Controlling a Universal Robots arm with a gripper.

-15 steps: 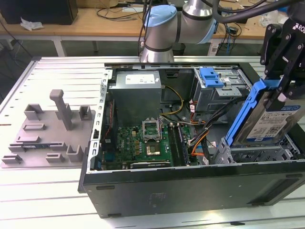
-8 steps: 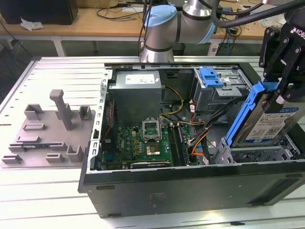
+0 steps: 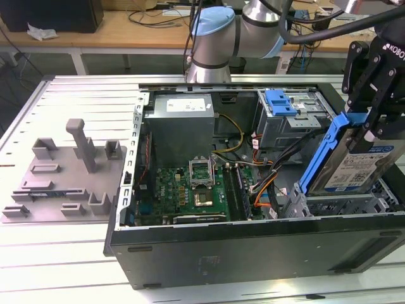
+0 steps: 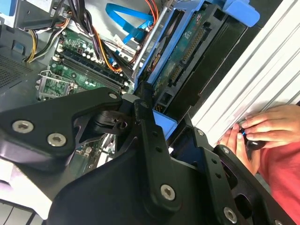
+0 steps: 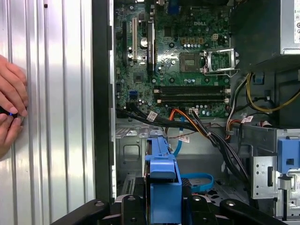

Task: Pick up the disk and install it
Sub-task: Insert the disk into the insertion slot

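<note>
Disk (image 3: 362,166): lifted and hanging at the exterior view's right edge, over the lower-right corner of the open computer case (image 3: 253,250), just above the grey drive cage (image 3: 342,206). Clenched in the gripper (image 3: 370,123), pinched at its upper end on the blue carrier (image 3: 323,158).

Judged from that: pickup done, installing not yet, with no sign of seating in any bay.

Long axis steeply tilted, running from lower left to upper right of the exterior view. Lower end dipping toward the case interior, upper end in the claw. Labelled face turned toward the exterior view's lower right, carrier rail along its left-hand edge. Circuit-board underside and connector edge shown in the second wrist view.

Well apart from the grey fixture tray (image 3: 63,183) at the exterior view's left. Person's hands holding a small black object over the slatted table (image 5: 56,117) beside the case.
</note>
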